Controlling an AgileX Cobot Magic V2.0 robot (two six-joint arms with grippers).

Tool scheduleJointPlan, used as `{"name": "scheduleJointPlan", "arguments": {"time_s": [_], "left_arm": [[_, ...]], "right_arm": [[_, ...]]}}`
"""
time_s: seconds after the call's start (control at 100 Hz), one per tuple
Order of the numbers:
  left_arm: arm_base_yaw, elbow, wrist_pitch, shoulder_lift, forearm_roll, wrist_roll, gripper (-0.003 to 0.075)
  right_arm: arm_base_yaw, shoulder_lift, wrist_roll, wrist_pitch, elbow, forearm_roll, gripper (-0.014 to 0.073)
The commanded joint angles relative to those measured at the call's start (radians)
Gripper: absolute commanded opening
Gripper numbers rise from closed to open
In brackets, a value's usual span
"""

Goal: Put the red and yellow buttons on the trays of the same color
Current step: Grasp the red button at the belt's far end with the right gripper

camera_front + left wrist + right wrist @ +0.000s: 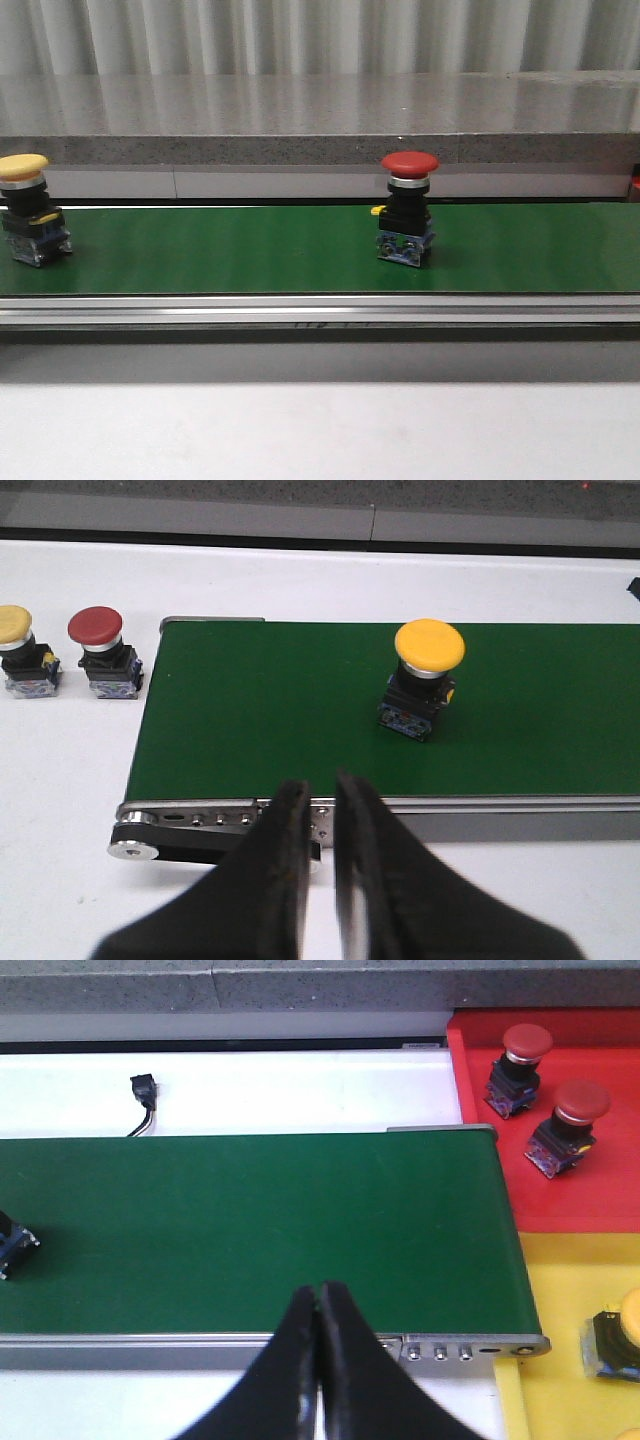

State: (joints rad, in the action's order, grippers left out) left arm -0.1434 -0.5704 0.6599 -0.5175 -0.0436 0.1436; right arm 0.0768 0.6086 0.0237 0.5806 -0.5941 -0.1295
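Note:
On the green conveyor belt (pixel 230 250) a yellow button (pixel 26 208) stands at the far left and a red button (pixel 407 208) near the middle. The left wrist view shows that yellow button (pixel 425 678) on the belt, ahead of my left gripper (pixel 320 785), whose fingers stand a narrow gap apart with nothing between them. My right gripper (pixel 320 1292) is shut and empty over the belt's near rail. Beyond the belt's end lie the red tray (pixel 590 1200), holding two red buttons (pixel 520 1055) (pixel 570 1125), and the yellow tray (pixel 560 1300), holding a yellow button (pixel 615 1338).
A spare yellow button (pixel 20 650) and red button (pixel 102 652) stand on the white table beside the belt's left end. A black cable plug (pixel 145 1090) lies behind the belt. A grey ledge (pixel 320 120) runs along the back.

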Motion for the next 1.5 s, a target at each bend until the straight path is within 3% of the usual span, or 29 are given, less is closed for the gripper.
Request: {"name": "scheduleJointPlan", "arguments": {"time_s": [0.0,0.44,0.56,0.71,0.8,1.08,1.49], "left_arm": [[-0.006,-0.025,-0.084,-0.002,0.007,0.000,-0.0020],[-0.006,-0.025,-0.096,-0.002,-0.023,-0.001,-0.0020],[-0.006,-0.025,-0.096,-0.002,-0.023,-0.001,-0.0020],[-0.006,-0.025,-0.096,-0.002,-0.023,-0.001,-0.0020],[-0.006,-0.025,-0.096,-0.002,-0.023,-0.001,-0.0020],[-0.006,-0.025,-0.096,-0.002,-0.023,-0.001,-0.0020],[-0.006,-0.025,-0.096,-0.002,-0.023,-0.001,-0.0020]], "right_arm": [[-0.002,-0.001,0.010,-0.065,-0.026,0.002,-0.0067],[-0.002,-0.001,0.010,-0.059,-0.026,0.002,-0.0041],[-0.002,-0.001,0.010,-0.046,-0.026,0.002,0.0146],[-0.002,-0.001,0.010,-0.025,-0.026,0.001,0.0519],[-0.002,-0.001,0.010,-0.020,-0.026,-0.006,0.0632],[-0.064,0.066,0.048,-0.032,-0.057,-0.007,0.0634],[-0.245,0.433,0.103,-0.043,-0.201,-0.007,0.0634]]}}
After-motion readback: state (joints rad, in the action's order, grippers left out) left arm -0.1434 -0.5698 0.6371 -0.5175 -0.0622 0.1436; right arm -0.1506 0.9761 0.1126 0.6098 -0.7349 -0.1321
